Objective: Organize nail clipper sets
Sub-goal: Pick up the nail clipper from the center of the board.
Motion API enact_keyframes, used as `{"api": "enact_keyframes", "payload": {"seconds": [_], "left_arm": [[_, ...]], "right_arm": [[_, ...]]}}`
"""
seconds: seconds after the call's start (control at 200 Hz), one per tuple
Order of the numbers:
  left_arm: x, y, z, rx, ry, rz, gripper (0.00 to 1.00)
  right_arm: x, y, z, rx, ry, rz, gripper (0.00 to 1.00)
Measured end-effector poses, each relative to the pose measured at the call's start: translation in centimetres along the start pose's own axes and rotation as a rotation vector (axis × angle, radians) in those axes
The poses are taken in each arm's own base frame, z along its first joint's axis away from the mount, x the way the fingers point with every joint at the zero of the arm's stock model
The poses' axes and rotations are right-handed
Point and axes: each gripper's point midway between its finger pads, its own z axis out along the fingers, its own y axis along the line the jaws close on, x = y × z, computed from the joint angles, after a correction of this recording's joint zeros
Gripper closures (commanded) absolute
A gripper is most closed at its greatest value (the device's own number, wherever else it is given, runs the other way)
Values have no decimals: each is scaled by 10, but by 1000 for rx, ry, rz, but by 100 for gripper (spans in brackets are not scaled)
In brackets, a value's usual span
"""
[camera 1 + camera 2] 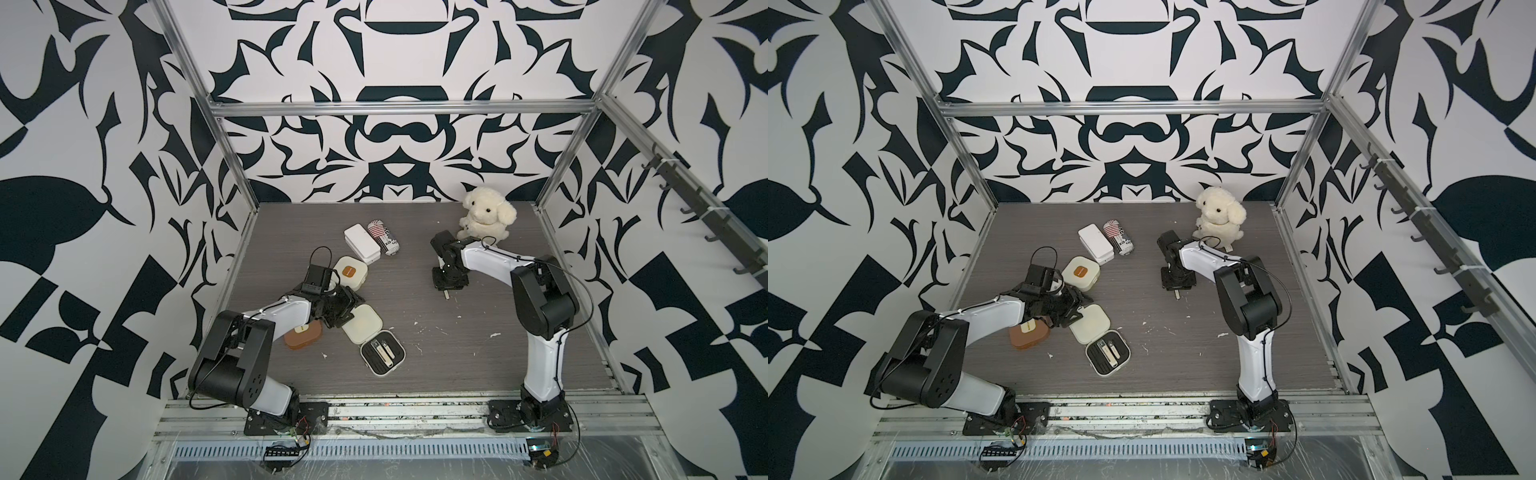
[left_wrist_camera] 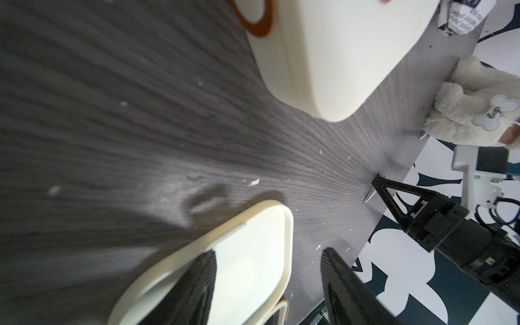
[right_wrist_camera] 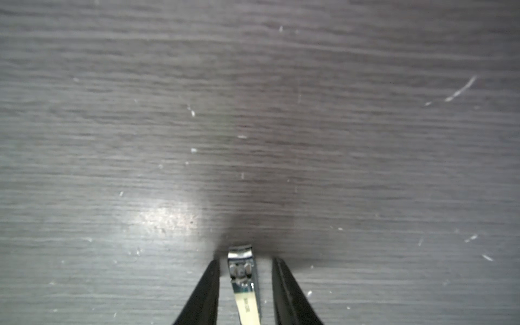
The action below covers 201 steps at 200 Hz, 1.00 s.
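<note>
An open cream case lies left of centre, its lid (image 1: 362, 324) flat and its black slotted base (image 1: 382, 353) holding metal clippers (image 1: 387, 351). My left gripper (image 1: 347, 309) hovers low over the lid (image 2: 253, 253). It is open, with one finger (image 2: 197, 284) over the lid's face and the other finger (image 2: 340, 284) past its edge. A closed cream case (image 1: 351, 272) sits behind, and a tan-brown case (image 1: 302, 334) is partly under my left arm. My right gripper (image 3: 244, 261) is open and straddles a small metal clipper (image 3: 242, 270) on the table, with a gap on each side.
A plain white box (image 1: 361, 243) and a striped can (image 1: 384, 237) lie at the back centre. A cream plush dog (image 1: 488, 214) sits at the back right, just behind my right arm. Metal frame posts edge the grey table (image 1: 457, 357), which is flecked with white specks.
</note>
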Motion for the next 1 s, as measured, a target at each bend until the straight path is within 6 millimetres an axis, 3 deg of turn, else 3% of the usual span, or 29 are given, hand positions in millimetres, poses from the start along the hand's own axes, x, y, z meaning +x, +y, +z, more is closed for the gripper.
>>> {"api": "enact_keyframes", "payload": {"seconds": [0.41, 0.735, 0.865, 1.005], "left_arm": [[0, 0, 0, 0, 0, 0, 36], [0, 0, 0, 0, 0, 0, 36], [0, 0, 0, 0, 0, 0, 36], [0, 0, 0, -1, -1, 0, 36]], "right_arm": [[-7, 4, 1, -38, 4, -10, 86], [-3, 16, -5, -89, 15, -25, 88], [11, 42, -27, -115, -26, -87, 88], [42, 102, -64, -182, -114, -234, 88]]}}
